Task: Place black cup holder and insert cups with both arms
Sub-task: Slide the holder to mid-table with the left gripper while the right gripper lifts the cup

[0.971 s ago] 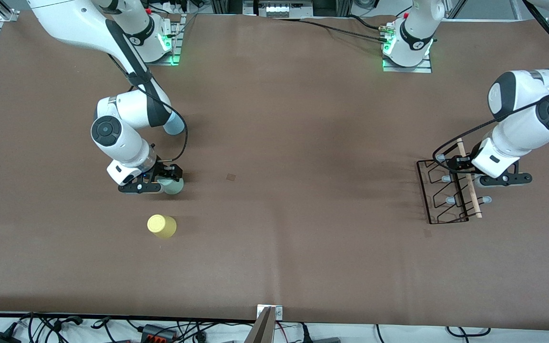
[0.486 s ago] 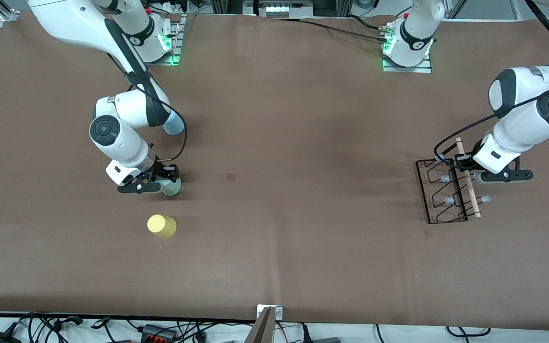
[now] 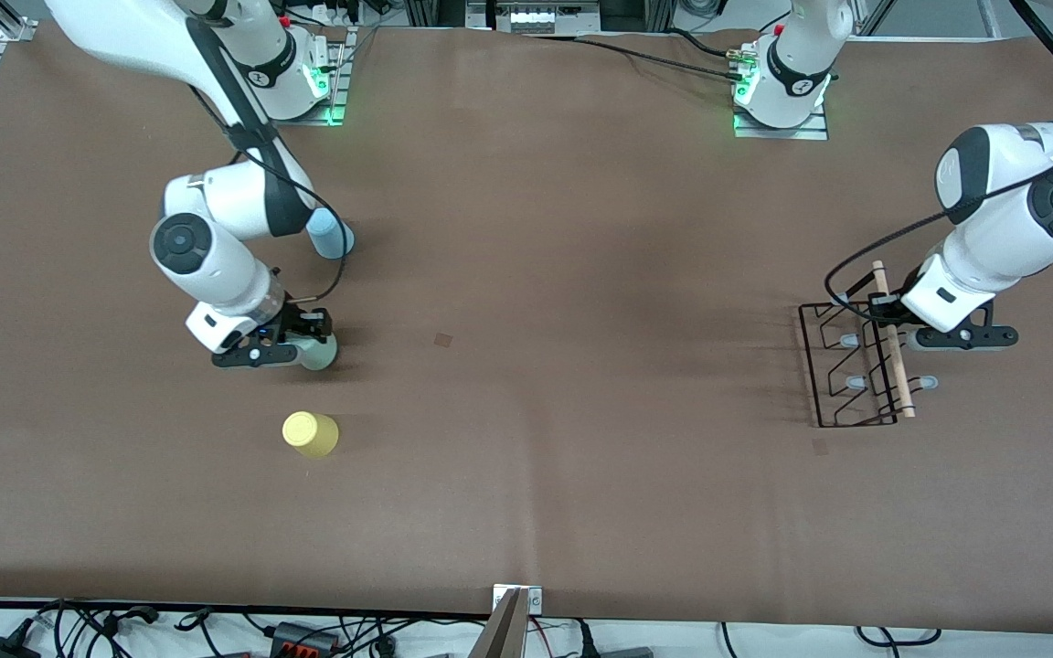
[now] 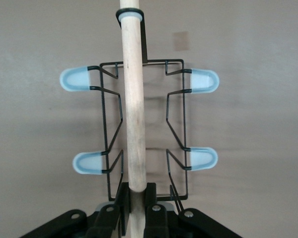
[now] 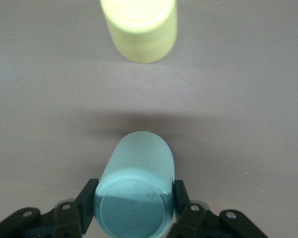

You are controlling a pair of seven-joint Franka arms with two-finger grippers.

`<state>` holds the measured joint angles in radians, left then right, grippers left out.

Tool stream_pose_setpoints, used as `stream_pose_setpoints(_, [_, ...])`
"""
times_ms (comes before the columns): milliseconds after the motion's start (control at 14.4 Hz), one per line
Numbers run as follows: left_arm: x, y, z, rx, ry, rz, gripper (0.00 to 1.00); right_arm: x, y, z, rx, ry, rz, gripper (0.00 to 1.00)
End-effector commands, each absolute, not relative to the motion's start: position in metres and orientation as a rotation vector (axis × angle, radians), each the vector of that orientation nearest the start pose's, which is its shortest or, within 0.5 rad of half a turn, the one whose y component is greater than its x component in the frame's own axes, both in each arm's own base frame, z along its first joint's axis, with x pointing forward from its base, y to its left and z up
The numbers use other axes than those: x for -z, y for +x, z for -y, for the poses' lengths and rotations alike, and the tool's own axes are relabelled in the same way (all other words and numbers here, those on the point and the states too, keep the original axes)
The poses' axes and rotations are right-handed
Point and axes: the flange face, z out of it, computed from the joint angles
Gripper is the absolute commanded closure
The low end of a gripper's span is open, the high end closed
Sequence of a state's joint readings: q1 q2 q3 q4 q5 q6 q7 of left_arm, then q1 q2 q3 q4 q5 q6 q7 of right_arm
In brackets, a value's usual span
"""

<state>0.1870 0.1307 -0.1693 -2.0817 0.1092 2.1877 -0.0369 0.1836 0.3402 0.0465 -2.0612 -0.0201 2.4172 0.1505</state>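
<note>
My right gripper [image 3: 311,340] is shut on the pale grey-green cup [image 3: 322,353], its fingers [image 5: 87,199] pressing on both sides of the cup [image 5: 136,188] low over the table, toward the right arm's end. The yellow cup [image 3: 310,433] [image 5: 139,29] stands nearer the front camera. The light blue cup [image 3: 331,235] stands farther back, partly hidden by the right arm. At the left arm's end, my left gripper [image 3: 888,316] [image 4: 137,199] is shut on the wooden rod [image 4: 134,124] of the black cup holder [image 3: 842,370]. I cannot tell whether the holder rests on the table.
The brown table [image 3: 581,274] carries a small dark mark [image 3: 443,340] near its middle. Both arm bases [image 3: 778,100] stand along the edge farthest from the front camera. Cables lie along the nearest edge.
Both grippers have shut, the right on the grey-green cup and the left on the holder's rod. The right arm has shifted slightly toward its end of the table, uncovering a little more of the blue cup. The holder shifted slightly.
</note>
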Motion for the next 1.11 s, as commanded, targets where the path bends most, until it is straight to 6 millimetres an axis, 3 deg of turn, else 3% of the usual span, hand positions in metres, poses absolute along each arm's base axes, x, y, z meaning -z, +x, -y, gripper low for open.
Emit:
stream_pose_setpoints(0, [-0.420,0.572,0.027,-0.072,-3.054,-0.096,0.99,-0.316,0.570,-0.105,-0.026,-3.151,0.159,1.00])
stream_pose_setpoints(139, [-0.436,0.569,0.072,-0.117,-3.049,-0.195,0.99,-0.353,0.562,-0.093,-0.040,-3.153,0.188,1.00])
stream_pose_setpoints(208, [-0.443,0.565,0.105,-0.110,-3.049,-0.276,0.99,-0.370,0.557,-0.091,-0.057,-3.156,0.191,1.00])
stream_pose_setpoints(347, [-0.447,0.553,0.164,-0.078,-3.061,-0.278,0.99,-0.404,0.546,-0.088,-0.066,-3.161,0.192,1.00])
stream_pose_setpoints(624, [-0.430,0.532,0.256,-0.010,-3.125,-0.206,0.99,-0.451,0.537,-0.088,-0.119,-3.167,0.206,1.00])
stream_pose_setpoints(763, [-0.419,0.525,0.285,0.019,-3.159,-0.127,0.99,-0.456,0.536,-0.089,-0.143,-3.167,0.210,1.00])
stream_pose_setpoints(1041, [-0.400,0.513,0.317,-0.004,-3.186,-0.052,0.99,-0.455,0.536,-0.088,-0.151,-3.167,0.208,1.00])
